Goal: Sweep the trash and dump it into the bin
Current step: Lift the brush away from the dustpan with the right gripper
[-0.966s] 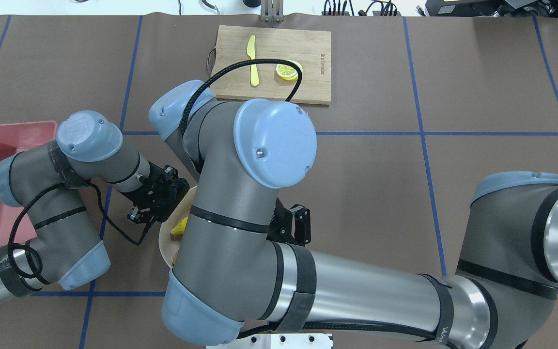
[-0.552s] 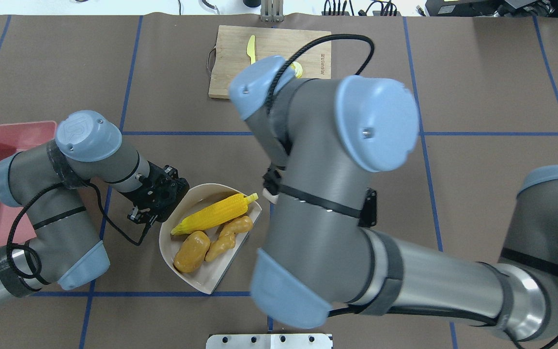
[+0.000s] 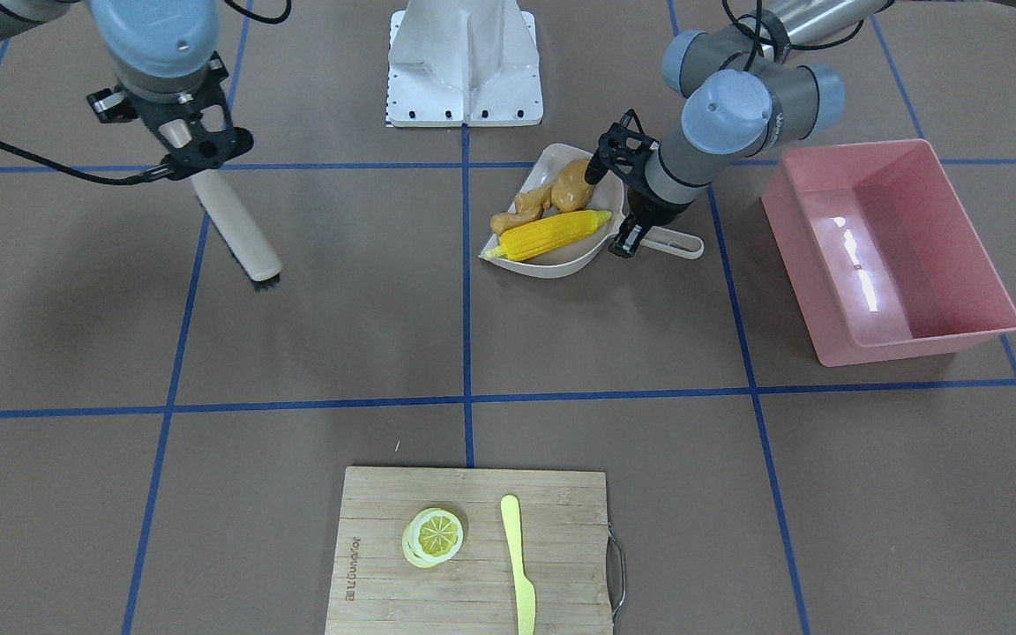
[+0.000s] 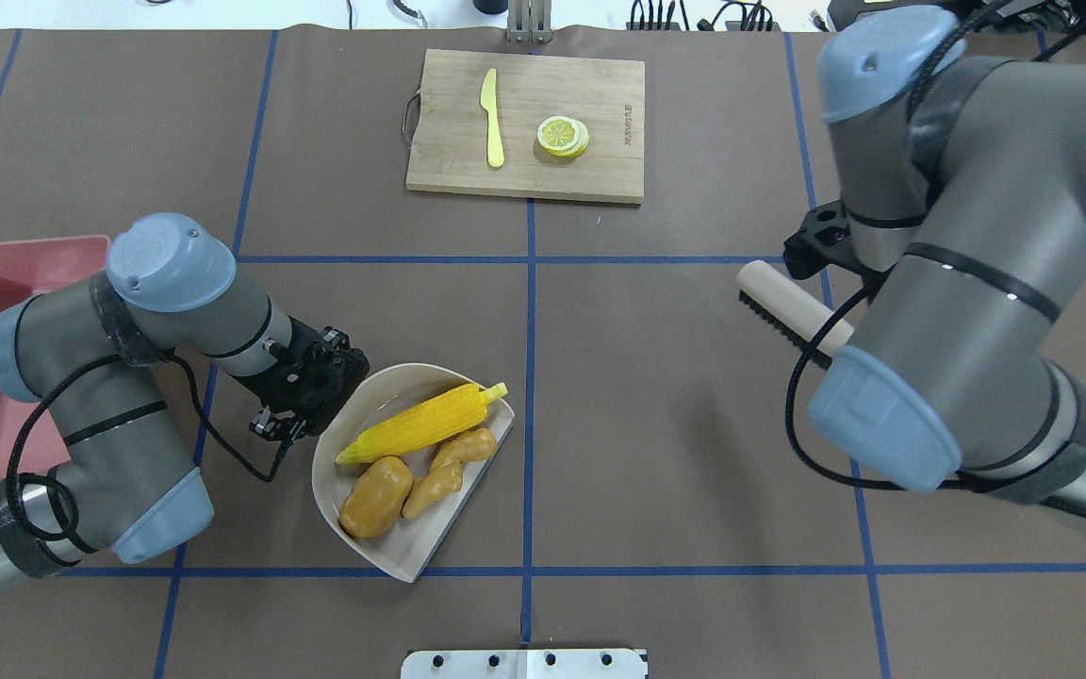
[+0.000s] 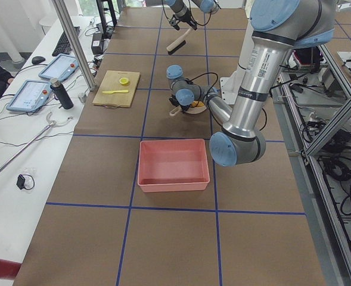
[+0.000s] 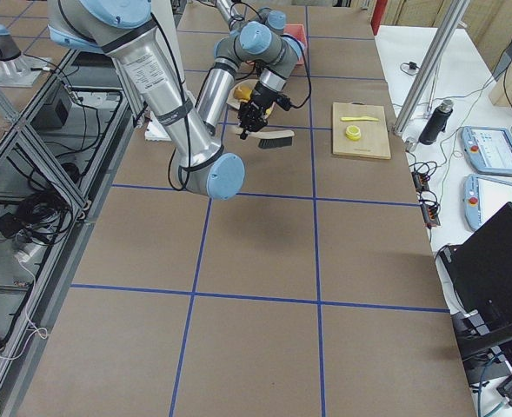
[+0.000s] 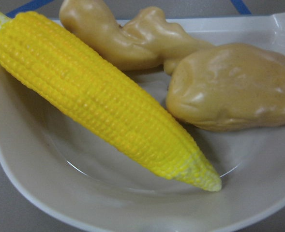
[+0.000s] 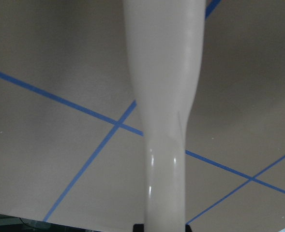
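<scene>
The yellow corn cob (image 4: 422, 421), tan-brown potato (image 4: 374, 497) and knobbly ginger root (image 4: 449, 464) lie together in a beige dustpan (image 4: 430, 539) near the front middle of the table. My left gripper (image 3: 633, 227) is shut on the dustpan's handle (image 3: 677, 243). The left wrist view shows the corn (image 7: 98, 106), potato (image 7: 234, 87) and ginger (image 7: 132, 38) close up. The pink bin (image 3: 892, 247) stands empty beside the left arm. My right gripper (image 3: 177, 137) is shut on a beige brush (image 3: 239, 234), held far over on the right side.
A bamboo cutting board (image 4: 526, 170) at the far middle carries a pale yellow knife (image 4: 492, 118) and a lemon slice (image 4: 562, 135). The robot's white base (image 3: 464, 62) stands at the near edge. The brush handle (image 8: 164, 96) fills the right wrist view.
My right arm has swung away to the right with the brush, uncovering the dustpan and its three toy foods. The left arm has stayed on the dustpan handle.
</scene>
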Available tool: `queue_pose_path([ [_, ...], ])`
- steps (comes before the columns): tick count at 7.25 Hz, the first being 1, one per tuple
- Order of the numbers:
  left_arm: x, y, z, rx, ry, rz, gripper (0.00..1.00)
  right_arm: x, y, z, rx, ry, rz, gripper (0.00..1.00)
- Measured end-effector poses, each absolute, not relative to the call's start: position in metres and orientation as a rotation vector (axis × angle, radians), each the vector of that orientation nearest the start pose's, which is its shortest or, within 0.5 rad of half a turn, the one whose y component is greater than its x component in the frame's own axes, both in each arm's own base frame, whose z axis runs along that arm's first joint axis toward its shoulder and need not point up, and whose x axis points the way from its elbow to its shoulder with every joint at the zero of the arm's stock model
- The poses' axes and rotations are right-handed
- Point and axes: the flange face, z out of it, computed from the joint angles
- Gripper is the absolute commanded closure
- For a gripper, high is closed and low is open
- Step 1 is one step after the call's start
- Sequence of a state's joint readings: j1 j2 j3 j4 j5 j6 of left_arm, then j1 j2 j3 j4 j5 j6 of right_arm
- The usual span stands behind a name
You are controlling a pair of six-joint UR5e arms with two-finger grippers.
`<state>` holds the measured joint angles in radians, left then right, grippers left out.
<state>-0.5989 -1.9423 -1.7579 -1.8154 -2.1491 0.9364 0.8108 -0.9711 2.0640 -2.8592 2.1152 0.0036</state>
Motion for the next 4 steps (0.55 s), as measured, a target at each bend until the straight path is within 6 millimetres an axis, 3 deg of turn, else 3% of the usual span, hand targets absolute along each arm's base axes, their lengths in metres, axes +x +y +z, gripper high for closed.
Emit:
queue_pose_path([
  [2,0.464,-0.41,0.332,0.934,0.724,1.96,1.0,-0.224,-0.446,0.339,-0.409,-0.515,-0.517,1.0],
  [4,0.462,-0.408,0.322,0.974,0.777,1.889,1.0,-0.188,-0.461,0.369,-0.403,-0.527,-0.436,1.0],
])
